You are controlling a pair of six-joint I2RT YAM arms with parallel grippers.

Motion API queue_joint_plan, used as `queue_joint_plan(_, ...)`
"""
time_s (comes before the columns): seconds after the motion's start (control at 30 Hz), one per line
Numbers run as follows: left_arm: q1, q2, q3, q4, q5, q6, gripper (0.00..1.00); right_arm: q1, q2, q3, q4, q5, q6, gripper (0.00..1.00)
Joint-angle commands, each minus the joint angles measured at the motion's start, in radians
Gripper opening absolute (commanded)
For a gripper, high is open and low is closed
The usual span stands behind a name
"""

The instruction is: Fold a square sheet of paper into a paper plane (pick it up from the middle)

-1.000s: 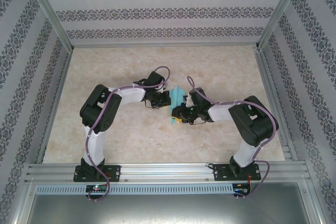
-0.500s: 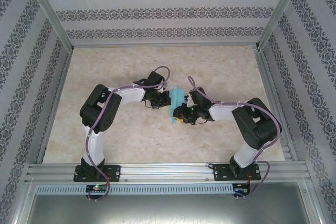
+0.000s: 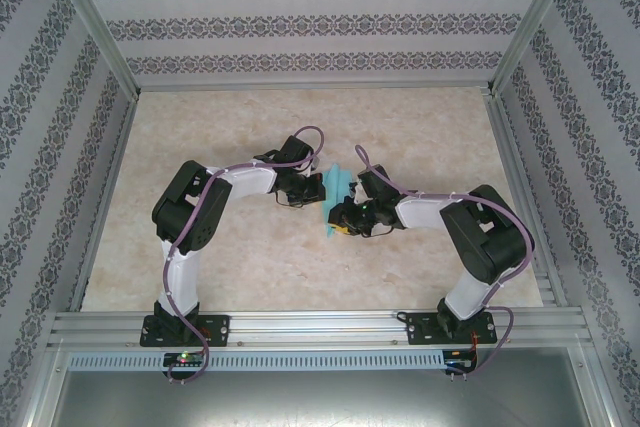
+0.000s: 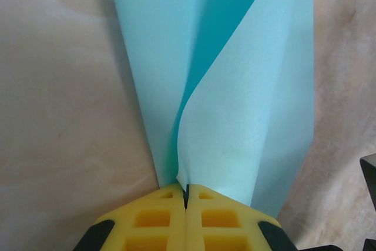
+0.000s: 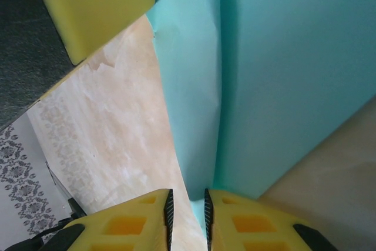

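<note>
The turquoise paper, folded into a long narrow plane shape (image 3: pixel 337 195), lies on the table between my two grippers. In the left wrist view its creased layers (image 4: pixel 235 116) rise from my left gripper (image 4: pixel 186 195), whose yellow jaws are shut on the paper's lower edge. My left gripper (image 3: pixel 322 190) sits at the paper's left side. My right gripper (image 3: pixel 341 219) is at the paper's near end. Its jaws (image 5: pixel 188 204) stand a little apart, with the paper's (image 5: pixel 282 86) folded edge running into the gap. A yellow pad of the left gripper (image 5: pixel 94 4) shows top left in the right wrist view.
The beige marbled tabletop (image 3: pixel 230 267) is framed by aluminium rails (image 3: pixel 320 322) at the near edge and patterned walls (image 3: pixel 300 22) on three sides. Both arms bend inward toward the table's middle.
The right arm's elbow has shifted slightly and its jaws have narrowed a touch. The left gripper and the paper have stayed in place.
</note>
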Motion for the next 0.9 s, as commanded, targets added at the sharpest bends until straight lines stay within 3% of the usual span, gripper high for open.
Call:
queue_joint_plan(0.0, 0.008, 0.068, -0.028, -0.052, -0.051, 0.018, 0.0, 0.008, 0.023, 0.023, -0.002, -0.003, -0.005, 0.24)
queue_joint_plan(0.87, 0.007, 0.079, -0.031, -0.048, -0.044, 0.022, 0.0, 0.023, 0.057, 0.048, 0.059, -0.02, 0.015, 0.23)
